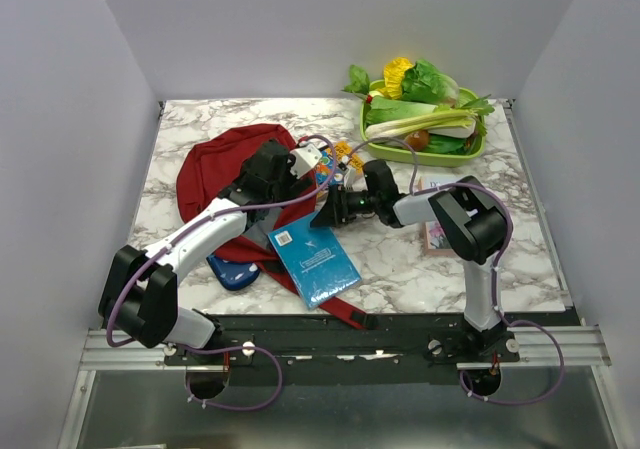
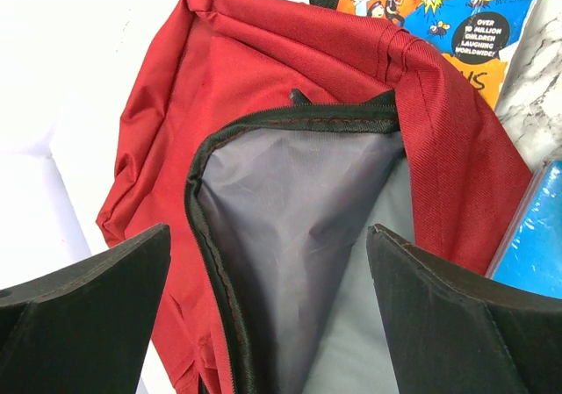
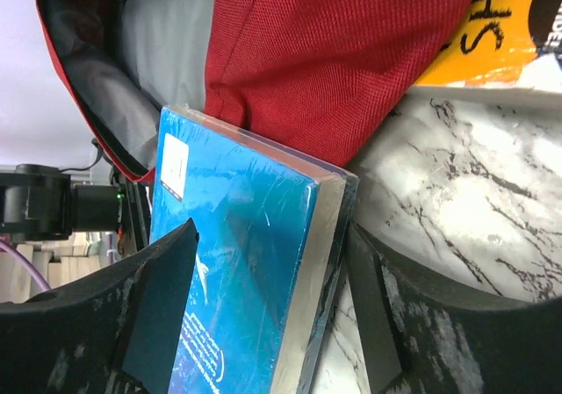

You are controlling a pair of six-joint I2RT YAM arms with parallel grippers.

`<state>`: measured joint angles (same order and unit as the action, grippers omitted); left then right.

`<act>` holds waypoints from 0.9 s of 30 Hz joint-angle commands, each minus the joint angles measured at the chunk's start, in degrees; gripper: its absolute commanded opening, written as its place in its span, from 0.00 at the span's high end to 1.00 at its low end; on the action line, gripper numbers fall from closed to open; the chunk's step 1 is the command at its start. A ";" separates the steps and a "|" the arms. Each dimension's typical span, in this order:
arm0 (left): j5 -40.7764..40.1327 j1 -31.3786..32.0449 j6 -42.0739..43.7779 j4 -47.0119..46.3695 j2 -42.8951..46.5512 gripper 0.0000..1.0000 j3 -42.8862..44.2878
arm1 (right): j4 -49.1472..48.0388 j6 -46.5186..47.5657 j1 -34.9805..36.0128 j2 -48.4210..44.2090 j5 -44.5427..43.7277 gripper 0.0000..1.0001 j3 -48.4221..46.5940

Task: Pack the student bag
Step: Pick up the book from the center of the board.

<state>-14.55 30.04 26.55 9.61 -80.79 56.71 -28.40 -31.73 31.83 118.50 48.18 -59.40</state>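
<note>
The student bag point(image 1: 215, 164) lies flat at about ten o'clock on the marble table point(image 1: 430, 279), its mouth turned toward the middle and pulled wide. In the left wrist view the grey lining point(image 2: 299, 201) gapes inside the black zip edge. The left gripper point(image 2: 268, 236) hovers right over that mouth, jaws spread wide and gripping nothing, one finger on each side of the opening.

At four o'clock from the bag, the right gripper point(image 3: 272, 227) is closing across the thickness of a blue book point(image 1: 315, 254). One pad faces the cover and the other the back, and the book's top corner is touching the red fabric at the mouth. So the step in hand looks like feeding this book in. The next move would call for angling the book's leading edge under the red flap and onto the lining, then sliding it toward ten o'clock. The flap may need lifting, since it droops over the entry.

An orange book point(image 2: 439, 17) lies at the bag's two o'clock, touching the fabric. A blue pencil case point(image 1: 228, 272) sits at its six o'clock, and a vegetable tray point(image 1: 365, 134) rests well apart at one o'clock on the table.
</note>
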 commanded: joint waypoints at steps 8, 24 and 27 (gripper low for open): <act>1.36 -0.42 -1.14 1.20 0.11 0.01 3.14 | -5.52 -6.59 1.30 4.55 6.66 0.48 5.08; 1.71 -9.11 -3.16 9.20 -3.14 0.01 13.16 | -12.02 -15.03 0.51 2.00 9.56 0.99 5.43; 2.24 -11.84 -2.12 10.69 -3.23 0.01 10.98 | -12.55 -15.56 0.25 1.39 9.56 0.99 5.96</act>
<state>-13.74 21.47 25.02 15.20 -83.09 68.58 -38.89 -45.50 31.75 121.47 55.16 -54.81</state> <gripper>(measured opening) 0.987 0.079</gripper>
